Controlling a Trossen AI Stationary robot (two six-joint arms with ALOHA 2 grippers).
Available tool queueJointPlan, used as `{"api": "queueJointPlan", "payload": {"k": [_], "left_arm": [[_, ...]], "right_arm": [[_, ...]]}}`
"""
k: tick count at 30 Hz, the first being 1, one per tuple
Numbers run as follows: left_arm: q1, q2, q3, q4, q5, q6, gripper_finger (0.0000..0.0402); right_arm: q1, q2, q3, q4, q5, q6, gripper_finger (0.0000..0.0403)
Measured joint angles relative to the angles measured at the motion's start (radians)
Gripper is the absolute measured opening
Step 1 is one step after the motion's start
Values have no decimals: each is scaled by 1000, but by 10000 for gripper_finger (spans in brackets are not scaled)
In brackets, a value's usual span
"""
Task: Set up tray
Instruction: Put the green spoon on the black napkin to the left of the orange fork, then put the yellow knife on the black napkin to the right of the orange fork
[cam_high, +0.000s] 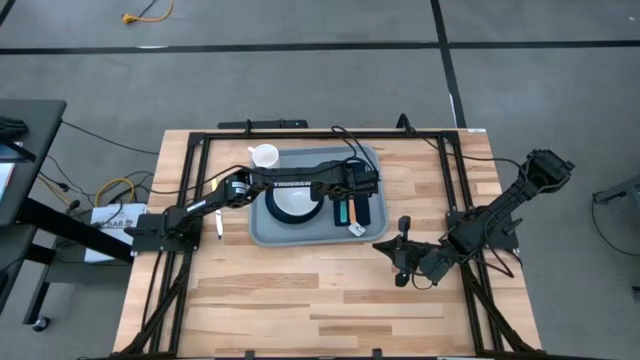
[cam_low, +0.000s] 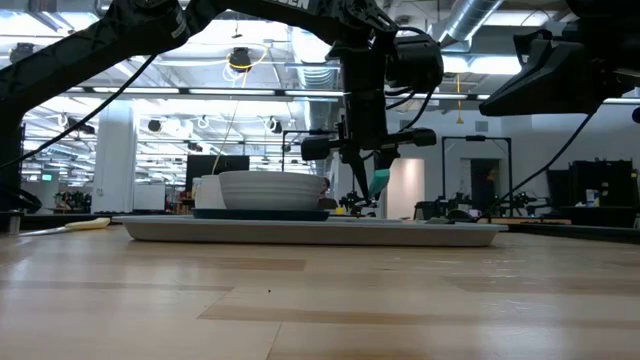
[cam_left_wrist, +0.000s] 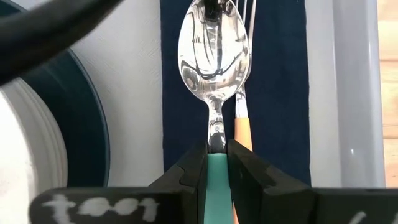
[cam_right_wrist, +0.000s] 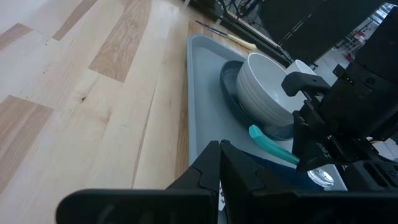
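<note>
The grey-blue tray (cam_high: 262, 228) lies mid-table and holds a dark teal plate with a white bowl (cam_high: 295, 203) and a dark navy napkin (cam_left_wrist: 280, 93). A fork with a light wooden handle (cam_left_wrist: 244, 132) lies on the napkin. My left gripper (cam_high: 350, 193) reaches over the tray's right part and is shut on a spoon with a teal handle (cam_left_wrist: 214, 50), above the napkin beside the fork. Whether the spoon's bowl touches the napkin, I cannot tell. My right gripper (cam_high: 400, 262) is shut and empty at the table's right, clear of the tray. My left gripper pinches the spoon's teal handle (cam_left_wrist: 217, 177) between its two fingers, close to where the handle meets the metal neck. The fingers come from above, pointing down, as the low view (cam_low: 365, 150) shows. The handle's free end (cam_right_wrist: 255, 132) sticks out behind the fingers.
A white cup (cam_high: 265, 156) stands at the tray's far left corner. A knife with a pale handle (cam_high: 218, 226) lies on the wood left of the tray. A small white tag (cam_high: 357, 230) lies at the napkin's near end. Bare wood (cam_high: 300, 290) spreads toward the near edge.
</note>
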Motion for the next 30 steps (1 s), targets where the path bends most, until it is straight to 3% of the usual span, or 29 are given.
{"api": "queueJointPlan", "payload": {"k": [14,30], "left_arm": [[2,0,0,-7,-1,1,84],[2,0,0,-7,12,26,87]], "right_arm": [[0,0,0,0,0,0,3],[0,0,0,0,0,0,3]]}}
